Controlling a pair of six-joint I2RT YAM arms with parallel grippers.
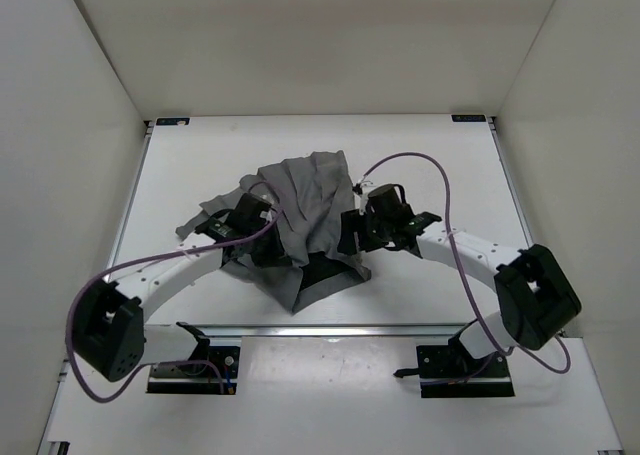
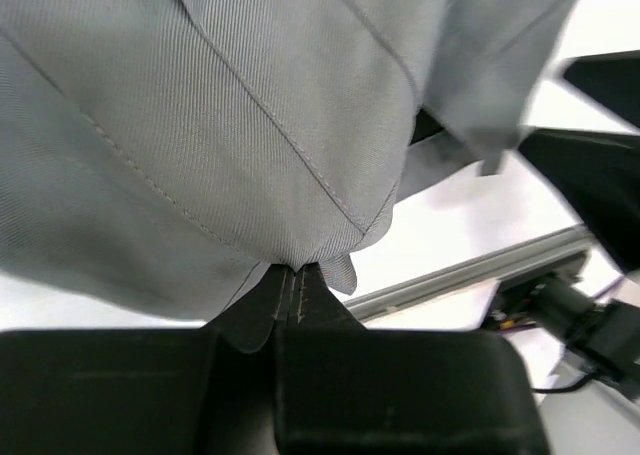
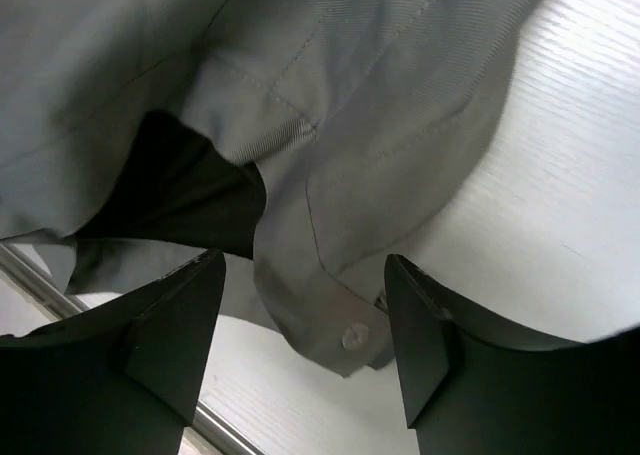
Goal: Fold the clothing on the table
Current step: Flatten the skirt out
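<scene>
Grey pleated clothing [image 1: 305, 225] lies bunched in the middle of the white counter [image 1: 440, 155].
The left fingers [image 2: 400, 385] pinch one seam tightly; the right fingers [image 3: 170, 345] stand apart, and a hem with a button [image 3: 352, 336] shows between them.

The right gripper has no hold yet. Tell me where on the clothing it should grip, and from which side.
Take the buttoned corner of the clothing, coming from its right edge, where the open right gripper is. That corner is a thin free flap, right between the fingers, so a low pinch across it should catch.
</scene>
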